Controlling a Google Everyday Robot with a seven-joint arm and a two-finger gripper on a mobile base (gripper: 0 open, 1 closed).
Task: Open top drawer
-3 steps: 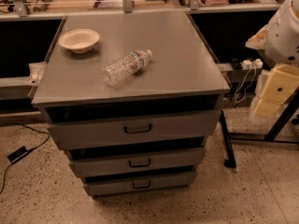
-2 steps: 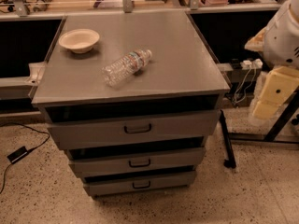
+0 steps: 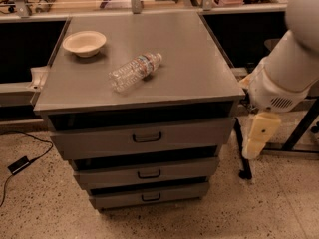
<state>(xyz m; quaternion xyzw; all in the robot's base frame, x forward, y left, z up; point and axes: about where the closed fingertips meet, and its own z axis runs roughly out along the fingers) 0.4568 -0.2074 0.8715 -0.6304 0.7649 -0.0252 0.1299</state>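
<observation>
The gripper (image 3: pixel 259 136) hangs pointing down just beside the cabinet's (image 3: pixel 199 78) right edge, well apart from any handle; it is wide open. The top drawer (image 3: pixel 94 142), directly under the cabinet top, looks shut or nearly so, so reaching, gripping and pulling all seem left. It is grey, wide and tall-fronted, with a small black handle (image 3: pixel 147 137) at its middle.

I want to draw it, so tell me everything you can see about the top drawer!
The top drawer is the widest of three, grey metal by its look, with a small black bar handle mid-front. It sits under the tabletop, a dark gap above it. Nothing touches it; the gripper hangs off to its right, apart.
</observation>
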